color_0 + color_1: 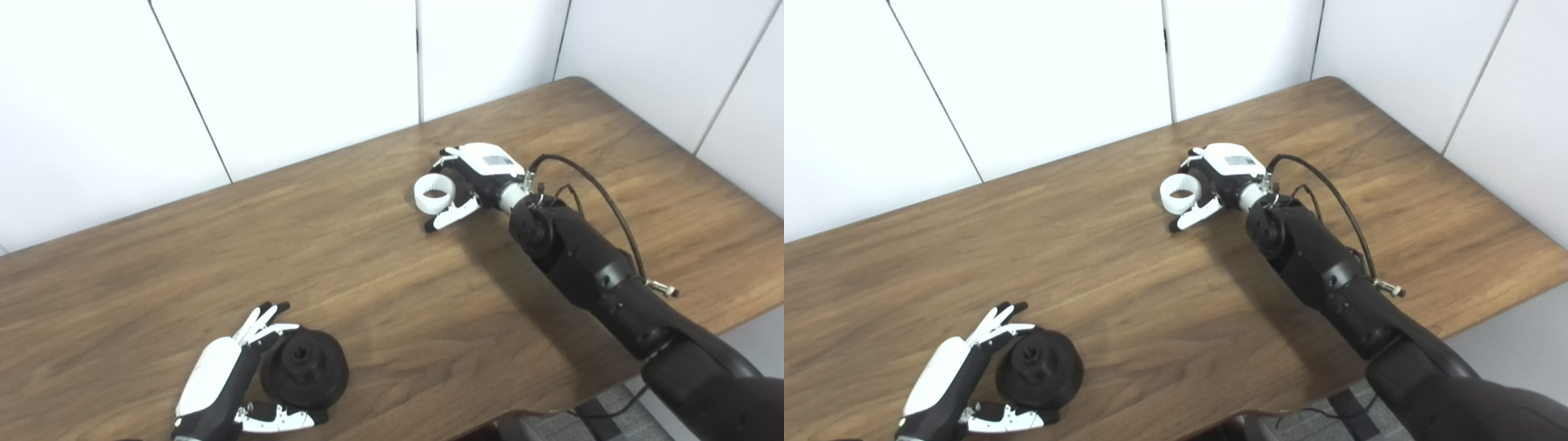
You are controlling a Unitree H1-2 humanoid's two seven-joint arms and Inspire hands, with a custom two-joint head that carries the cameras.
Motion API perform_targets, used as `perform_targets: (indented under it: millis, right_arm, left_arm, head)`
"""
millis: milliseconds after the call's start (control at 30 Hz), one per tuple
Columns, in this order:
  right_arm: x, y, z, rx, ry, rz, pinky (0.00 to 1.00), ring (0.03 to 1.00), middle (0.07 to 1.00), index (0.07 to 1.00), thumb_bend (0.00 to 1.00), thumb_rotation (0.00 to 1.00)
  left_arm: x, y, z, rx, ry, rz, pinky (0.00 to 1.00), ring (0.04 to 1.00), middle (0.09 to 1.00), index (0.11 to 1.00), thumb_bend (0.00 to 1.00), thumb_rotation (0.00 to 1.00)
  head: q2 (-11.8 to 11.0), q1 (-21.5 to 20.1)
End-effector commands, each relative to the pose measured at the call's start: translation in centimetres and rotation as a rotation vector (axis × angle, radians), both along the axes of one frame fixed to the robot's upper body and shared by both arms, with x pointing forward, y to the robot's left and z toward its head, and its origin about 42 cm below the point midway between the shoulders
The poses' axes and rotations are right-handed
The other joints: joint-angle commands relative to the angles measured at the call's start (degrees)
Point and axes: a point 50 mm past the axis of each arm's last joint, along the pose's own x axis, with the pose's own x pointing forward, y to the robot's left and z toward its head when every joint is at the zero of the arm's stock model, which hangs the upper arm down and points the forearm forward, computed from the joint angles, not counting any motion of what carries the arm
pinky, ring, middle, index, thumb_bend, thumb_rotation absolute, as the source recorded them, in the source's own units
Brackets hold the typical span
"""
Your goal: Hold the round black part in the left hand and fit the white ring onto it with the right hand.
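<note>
On the table (367, 275), left hand (214, 380) cups black part (304, 369); right hand (471, 177) spreads around white ring (434, 193).

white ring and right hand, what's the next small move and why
Probably close the right hand on the white ring and lift it. The ring sits between that hand's fingers and thumb, apparently still on the table, far from the round black part. The left hand already cups the black part near the front edge, so the ring must travel there.
</note>
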Motion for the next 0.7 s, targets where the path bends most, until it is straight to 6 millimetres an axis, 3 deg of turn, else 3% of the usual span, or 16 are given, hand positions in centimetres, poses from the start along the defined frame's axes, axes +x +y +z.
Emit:
perform_targets:
  millis: [0,333,367,433,667]
  right_arm:
    - [1.1,-0.4,2.4,-0.018,-0.094,-0.016,0.95,0.968,0.942,0.76,0.81,0.48]
    - [0.6,-0.3,1.8,0.031,-0.178,-0.015,0.94,0.928,0.893,0.618,0.73,0.34]
    - [0.5,-0.3,1.7,0.033,-0.187,-0.014,0.94,0.921,0.886,0.545,0.6,0.23]
    - [0.4,-0.3,1.5,0.038,-0.2,-0.011,0.94,0.916,0.877,0.506,0.54,0.18]
    - [0.3,-0.3,1.0,0.038,-0.254,0.0,0.93,0.888,0.833,0.485,0.52,0.15]
  left_arm:
    - [-0.1,0.6,0.3,0.019,0.0,-0.008,0.94,1.0,0.957,0.7,0.97,0.28]
    - [-0.1,0.6,0.5,0.02,-0.002,-0.008,0.94,1.0,0.961,0.703,0.96,0.29]
    - [-0.1,0.6,0.5,0.019,-0.004,-0.007,0.94,1.0,0.959,0.701,0.96,0.29]
    - [-0.1,0.6,0.4,0.02,-0.005,-0.006,0.93,1.0,0.957,0.699,0.96,0.29]
    - [-0.2,0.6,0.5,0.019,0.001,-0.006,0.94,1.0,0.959,0.701,0.96,0.28]
  head:
    - [0.07,-0.03]
    - [0.47,0.19]
    - [0.51,0.22]
    - [0.51,0.22]
    - [0.63,0.27]
